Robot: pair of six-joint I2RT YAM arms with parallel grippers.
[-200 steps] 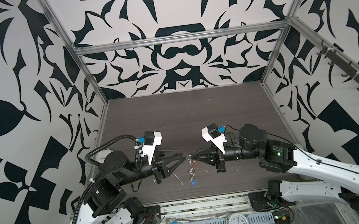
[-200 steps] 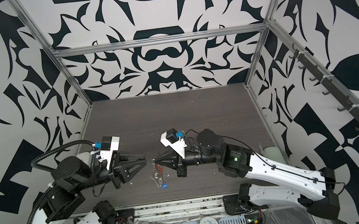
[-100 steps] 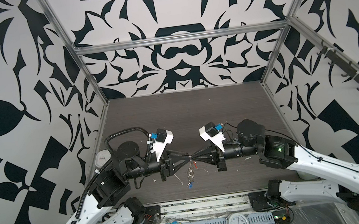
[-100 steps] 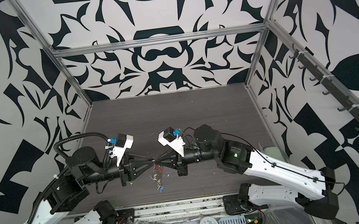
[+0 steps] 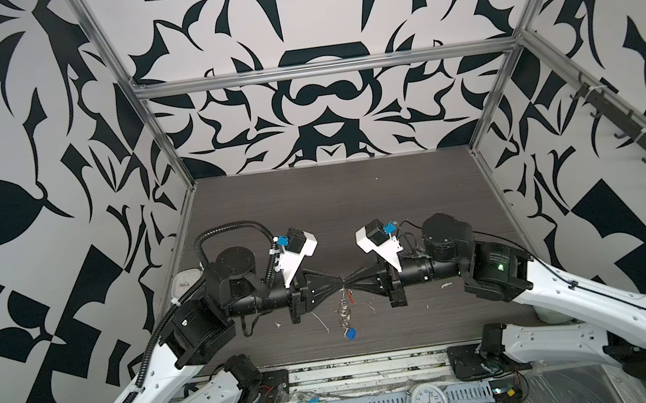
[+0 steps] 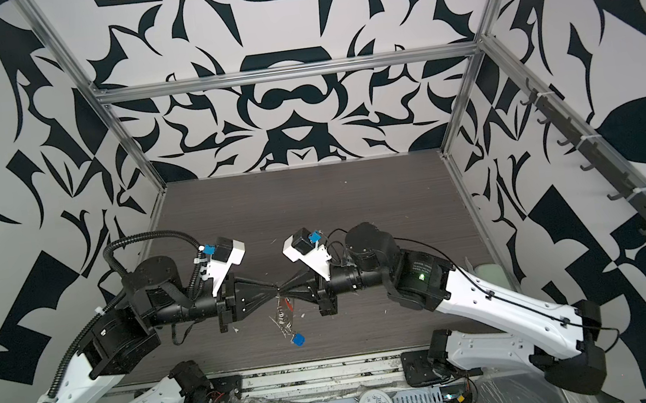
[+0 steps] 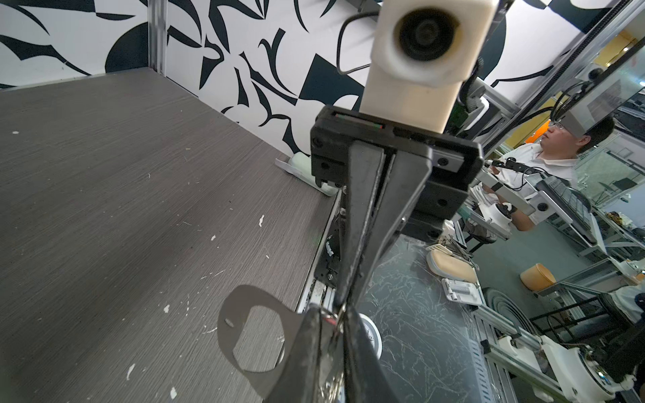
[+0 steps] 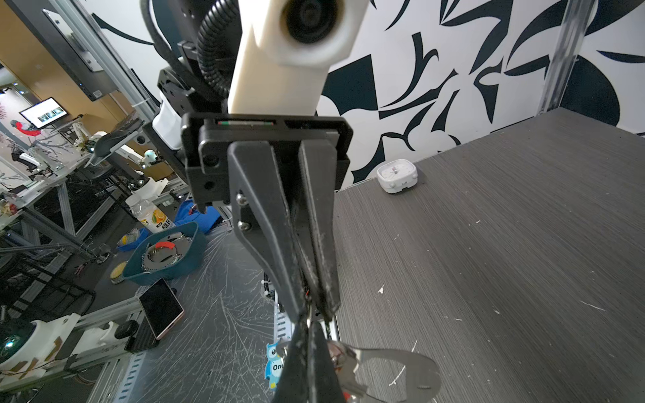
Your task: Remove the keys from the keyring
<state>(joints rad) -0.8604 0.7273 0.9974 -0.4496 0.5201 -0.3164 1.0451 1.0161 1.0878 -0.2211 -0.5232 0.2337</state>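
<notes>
Hold right gripper (image 5: 347, 288) pressed on the keyring (image 7: 258, 296) at frame centre; with left gripper (image 5: 339, 289) pinching the keys (image 5: 345, 315) beside it, grip firmly, pull apart steadily.

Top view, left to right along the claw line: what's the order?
white square clock → left wrist camera → left claw → right claw → right wrist camera. The keys hang right under the meeting claw tips, so I left them out.

Grey keyring (image 7: 225, 343) loop dangling, keys (image 5: 345, 315) clustered, red tag (image 5: 352, 296) above blue tag (image 5: 351, 334)
</notes>
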